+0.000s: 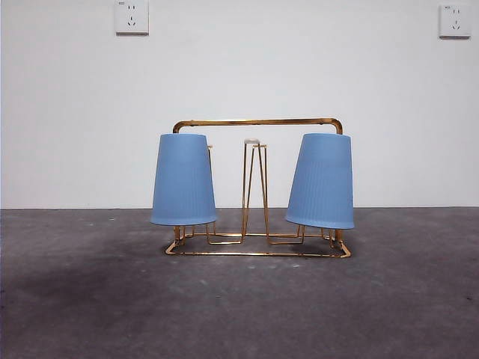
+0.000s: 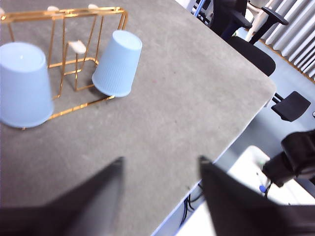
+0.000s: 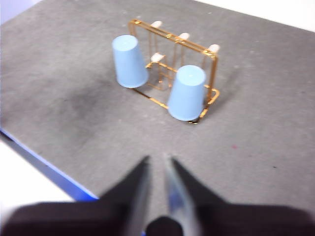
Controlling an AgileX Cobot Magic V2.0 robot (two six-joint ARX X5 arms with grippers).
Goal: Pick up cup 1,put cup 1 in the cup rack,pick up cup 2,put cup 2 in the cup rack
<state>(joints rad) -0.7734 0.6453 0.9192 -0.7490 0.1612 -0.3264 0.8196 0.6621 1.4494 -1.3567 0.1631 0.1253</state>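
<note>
Office-like lab: office chairs [image 2: 256,54], wall sockets [image 1: 132,16].

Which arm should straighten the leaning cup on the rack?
Left, probably: the left tool, open, sees the leaning cup close; the right tool, nearly shut, views the rack from farther off.

Even soft light, blurred wrist views
</note>
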